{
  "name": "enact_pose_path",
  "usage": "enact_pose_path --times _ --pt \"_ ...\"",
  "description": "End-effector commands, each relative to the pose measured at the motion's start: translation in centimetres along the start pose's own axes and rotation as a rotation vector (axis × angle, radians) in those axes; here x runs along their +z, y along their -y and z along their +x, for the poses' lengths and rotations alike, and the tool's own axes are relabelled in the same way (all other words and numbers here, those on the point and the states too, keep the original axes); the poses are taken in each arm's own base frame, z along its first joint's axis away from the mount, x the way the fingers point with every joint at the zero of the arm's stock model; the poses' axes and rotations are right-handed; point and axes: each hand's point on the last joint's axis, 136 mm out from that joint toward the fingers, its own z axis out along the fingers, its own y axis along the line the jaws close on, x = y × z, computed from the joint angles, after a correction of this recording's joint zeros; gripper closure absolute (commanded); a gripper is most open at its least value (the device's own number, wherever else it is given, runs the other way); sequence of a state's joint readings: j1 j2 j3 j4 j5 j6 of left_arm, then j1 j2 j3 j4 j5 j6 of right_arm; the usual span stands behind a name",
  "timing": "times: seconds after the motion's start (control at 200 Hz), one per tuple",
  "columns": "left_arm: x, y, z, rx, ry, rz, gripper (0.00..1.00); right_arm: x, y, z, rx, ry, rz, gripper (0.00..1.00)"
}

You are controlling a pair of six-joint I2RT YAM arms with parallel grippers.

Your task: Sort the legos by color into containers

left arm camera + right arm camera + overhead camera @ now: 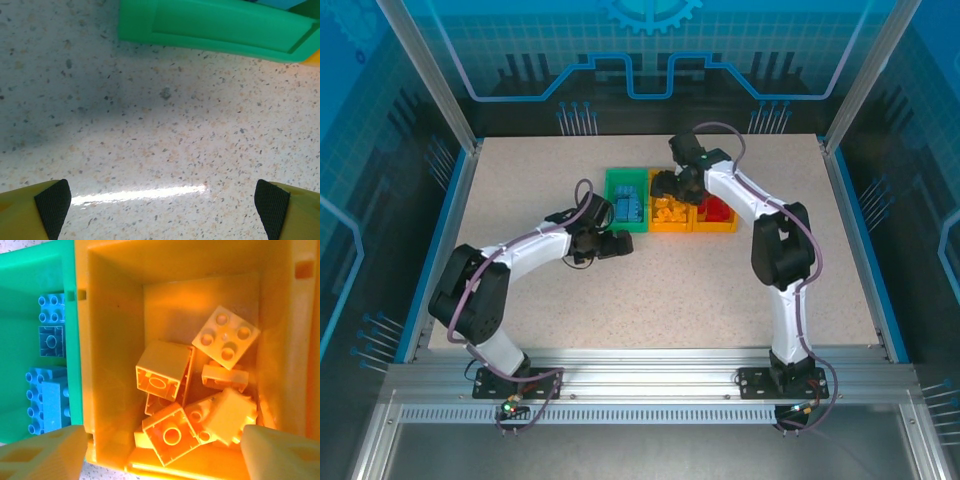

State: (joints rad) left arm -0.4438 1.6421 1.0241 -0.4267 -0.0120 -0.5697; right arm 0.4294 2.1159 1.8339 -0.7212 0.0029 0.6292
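Left arm (532,250) and right arm (738,195) extended, jaws wide
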Motion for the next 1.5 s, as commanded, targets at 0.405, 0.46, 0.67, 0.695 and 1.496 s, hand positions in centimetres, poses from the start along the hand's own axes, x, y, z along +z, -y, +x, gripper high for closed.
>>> enact_pose_path --times 0.405,0.46,0.67,0.695,1.496 --pt "-4.8 -8.5 -1.0 0.01 0.261 -0.329 0.01 -13.9 15.7 3.9 -0.213 0.498 0.444 0.0" --pt "-5.9 -9.8 -1.4 0.019 0.323 -0.377 0.01 -13.9 18.9 5.3 -0.197 0.548 0.49 0.0" --pt "-8.4 -12.8 -2.9 -0.063 0.5 -0.364 0.01 -14.1 23.1 7.8 -0.136 0.795 0.413 0.0" --pt "-8.9 -12.8 -3.2 -0.064 0.523 -0.358 0.01 -14.1 23.2 7.7 -0.137 0.815 0.401 0.0" --pt "-5.3 -14.3 -11.0 0.24 0.865 -0.134 0.01 -8.1 21.8 3.1 -0.293 0.762 0.279 0.0"
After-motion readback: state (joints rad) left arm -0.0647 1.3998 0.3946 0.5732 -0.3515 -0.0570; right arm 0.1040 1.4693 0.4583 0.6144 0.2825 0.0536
